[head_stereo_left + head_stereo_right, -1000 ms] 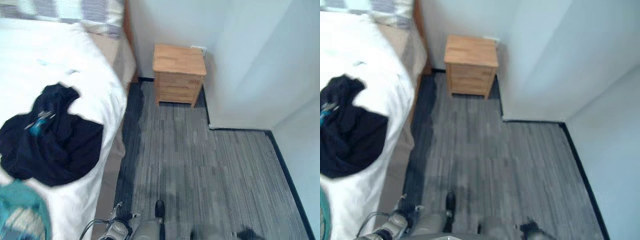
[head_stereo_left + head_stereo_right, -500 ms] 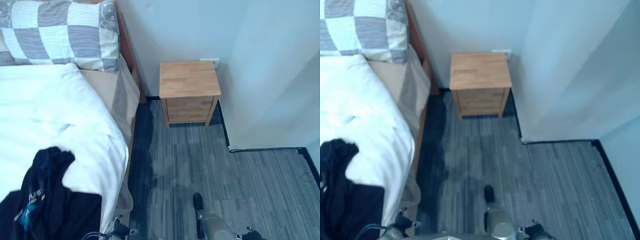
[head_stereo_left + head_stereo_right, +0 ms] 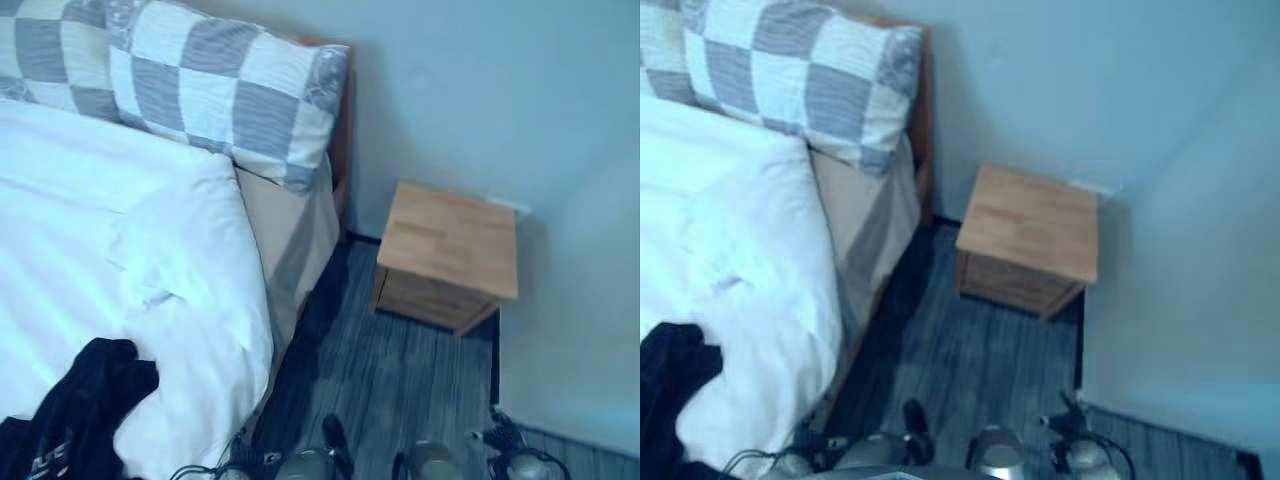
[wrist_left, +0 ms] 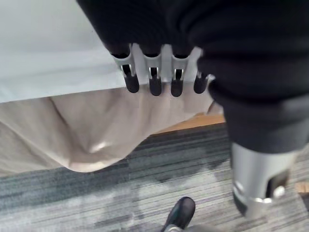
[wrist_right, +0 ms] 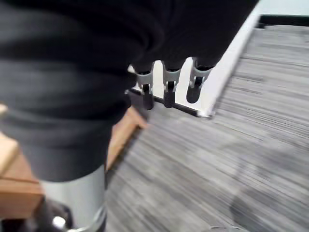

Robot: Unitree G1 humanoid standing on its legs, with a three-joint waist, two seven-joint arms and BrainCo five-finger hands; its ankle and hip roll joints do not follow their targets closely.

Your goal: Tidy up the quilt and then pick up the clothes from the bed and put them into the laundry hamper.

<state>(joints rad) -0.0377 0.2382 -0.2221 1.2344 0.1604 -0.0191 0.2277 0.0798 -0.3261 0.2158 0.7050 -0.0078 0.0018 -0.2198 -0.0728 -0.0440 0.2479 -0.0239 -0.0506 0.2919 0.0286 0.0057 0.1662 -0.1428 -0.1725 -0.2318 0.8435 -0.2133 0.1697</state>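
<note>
In the left eye view the white quilt (image 3: 120,250) fills the left half, dark clothes (image 3: 70,420) at lower left, a checked pillow (image 3: 220,100) above, a wooden nightstand (image 3: 450,255) at right. The left wrist view shows the left hand (image 4: 154,72) relaxed and empty beside the bed skirt (image 4: 96,125). The right wrist view shows the right hand (image 5: 164,82) likewise empty over the floor (image 5: 217,159). With the clothes at the frame's edge, a reach could miss them.

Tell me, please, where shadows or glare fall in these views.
Left eye view: a dark shadow lies on the floor along the bed, and another runs beside the nightstand. Left wrist view: a small bright sheen sits on the beige sheet.
</note>
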